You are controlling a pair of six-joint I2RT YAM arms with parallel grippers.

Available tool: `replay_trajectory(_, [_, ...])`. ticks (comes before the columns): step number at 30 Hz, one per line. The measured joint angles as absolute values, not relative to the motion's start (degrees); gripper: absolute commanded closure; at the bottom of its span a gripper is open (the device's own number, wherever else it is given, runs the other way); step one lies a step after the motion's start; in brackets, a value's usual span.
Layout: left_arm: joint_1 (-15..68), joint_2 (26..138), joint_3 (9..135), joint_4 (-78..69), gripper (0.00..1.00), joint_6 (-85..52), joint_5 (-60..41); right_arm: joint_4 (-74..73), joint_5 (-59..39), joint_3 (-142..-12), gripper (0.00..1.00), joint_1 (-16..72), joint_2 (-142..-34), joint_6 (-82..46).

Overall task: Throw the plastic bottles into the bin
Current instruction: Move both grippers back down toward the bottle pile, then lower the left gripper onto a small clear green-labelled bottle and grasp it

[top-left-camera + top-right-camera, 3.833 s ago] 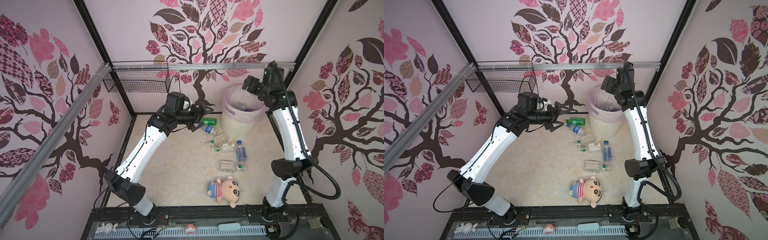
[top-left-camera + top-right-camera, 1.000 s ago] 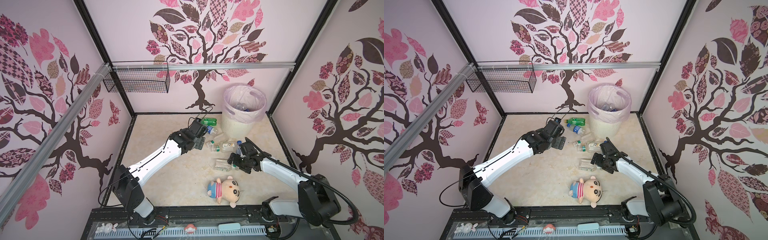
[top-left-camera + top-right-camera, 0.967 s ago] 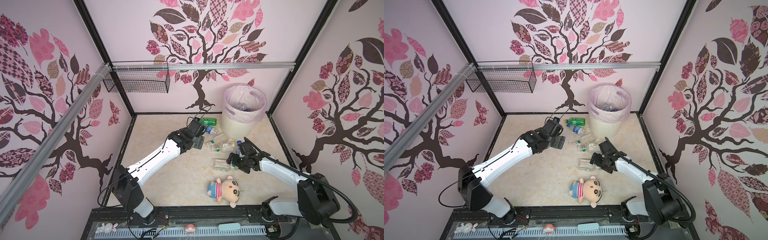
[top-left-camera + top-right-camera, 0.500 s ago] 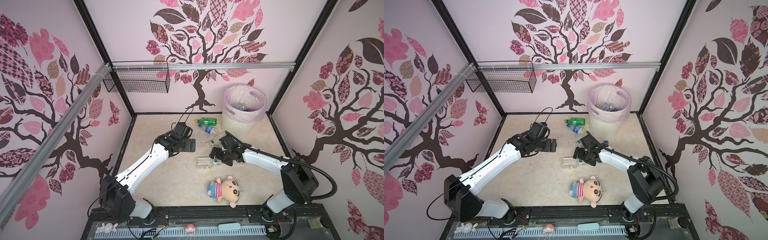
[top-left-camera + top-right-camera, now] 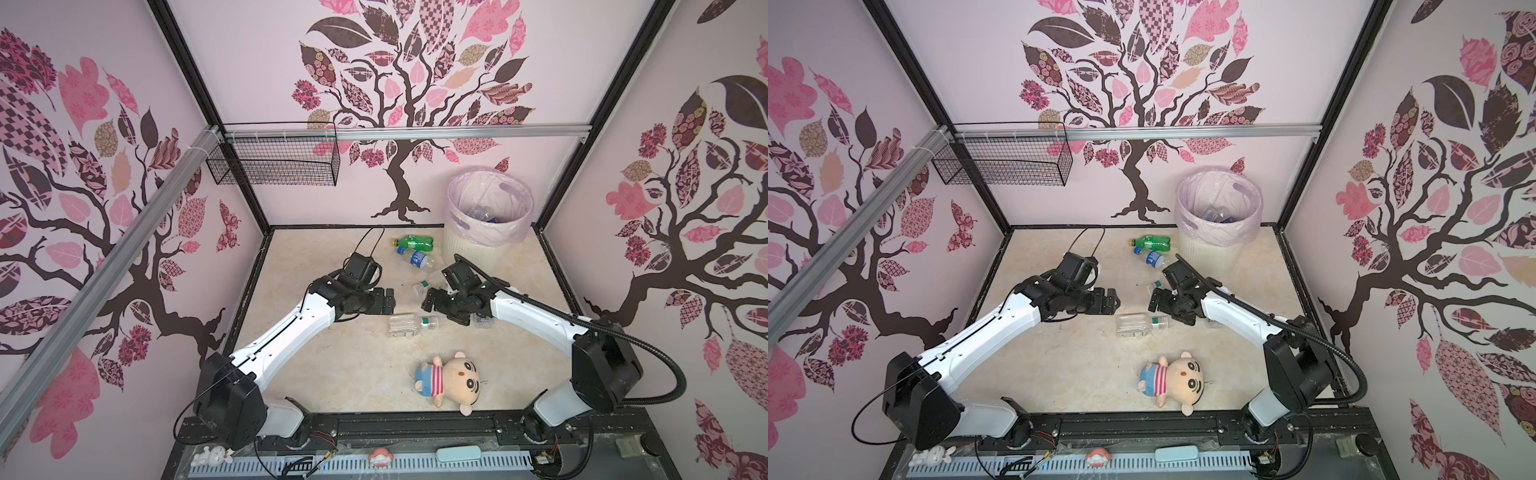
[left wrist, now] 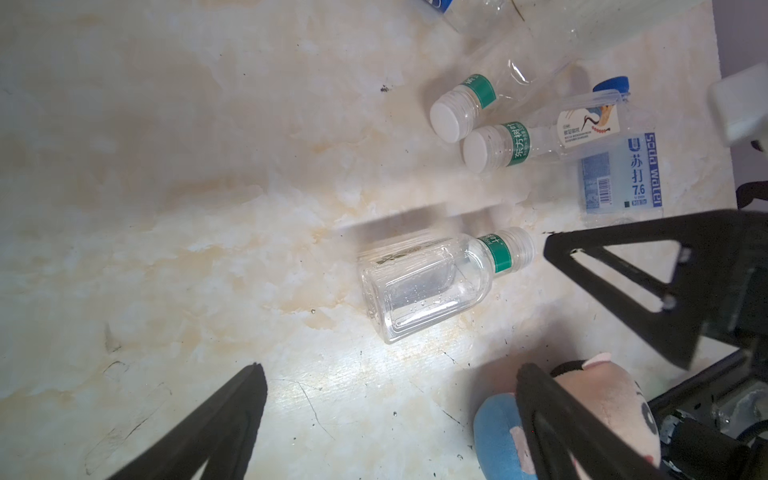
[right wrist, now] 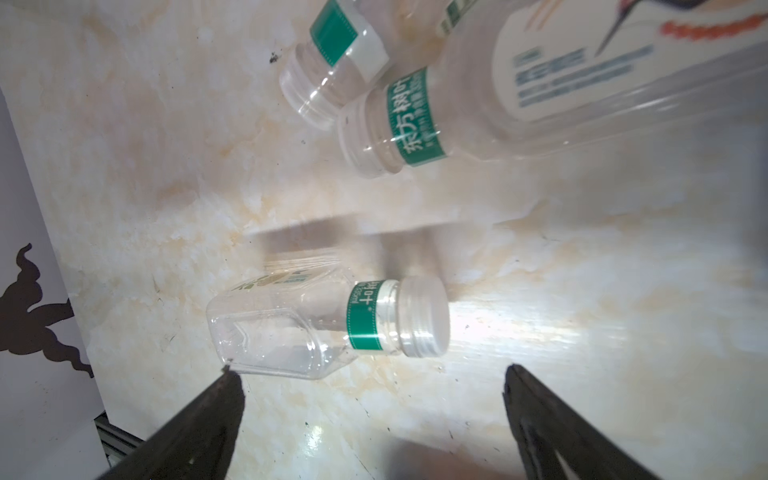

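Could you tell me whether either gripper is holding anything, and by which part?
Nothing is held: the left gripper and right gripper are both open and empty; the clear bottle lies free near them.

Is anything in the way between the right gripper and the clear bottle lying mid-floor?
Nothing visible. The right gripper is open beside the capped end of the clear bottle, only bare floor between them.

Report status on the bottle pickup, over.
Left claw, right claw open, empty, near clear bottle. Green bottle and others loose by bin. Plush doll close, not blocking.
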State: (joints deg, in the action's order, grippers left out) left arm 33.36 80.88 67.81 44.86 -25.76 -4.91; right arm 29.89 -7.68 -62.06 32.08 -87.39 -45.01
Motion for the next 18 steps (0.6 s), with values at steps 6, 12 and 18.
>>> replay_trajectory(6, [33.54, 87.39, 67.81, 43.59, 0.03, -23.59, -7.7, 33.98, -6.24, -61.71, 0.01, 27.38, -78.46, -43.81])
replay_trajectory(12, [37.56, 92.95, 68.34, 43.18, 0.03, -20.23, -7.94, 36.64, -4.82, -61.39, 0.01, 26.89, -73.17, -42.63])
replay_trajectory(18, [41.41, 95.64, 70.5, 43.0, 0.03, -15.88, -6.87, 38.2, -4.69, -59.48, 0.01, 25.78, -72.84, -42.0])
